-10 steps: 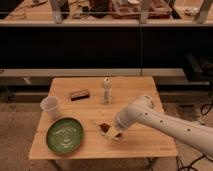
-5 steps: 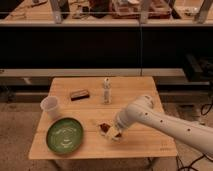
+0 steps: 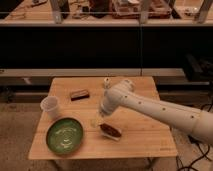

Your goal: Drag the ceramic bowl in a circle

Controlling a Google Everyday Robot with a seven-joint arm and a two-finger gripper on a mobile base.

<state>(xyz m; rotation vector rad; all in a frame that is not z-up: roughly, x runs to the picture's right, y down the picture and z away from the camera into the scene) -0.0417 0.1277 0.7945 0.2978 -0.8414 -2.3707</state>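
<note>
Gripper fingers (image 3: 95, 121) hang beside ceramic bowl (image 3: 65, 135) near table (image 3: 142, 139) front edge

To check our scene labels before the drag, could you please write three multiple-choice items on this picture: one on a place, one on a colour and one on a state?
1. Where on the table does the ceramic bowl sit? A. lower left of the picture B. upper right C. centre
2. What colour is the bowl? A. white B. green C. red
3. How does the bowl lie? A. upside down B. on its edge C. right way up
1 A: it lies below the white cup. 2 B: its inside is glossy green. 3 C: its inside shows; the gripper hangs beside it, toward the small dish.
</note>
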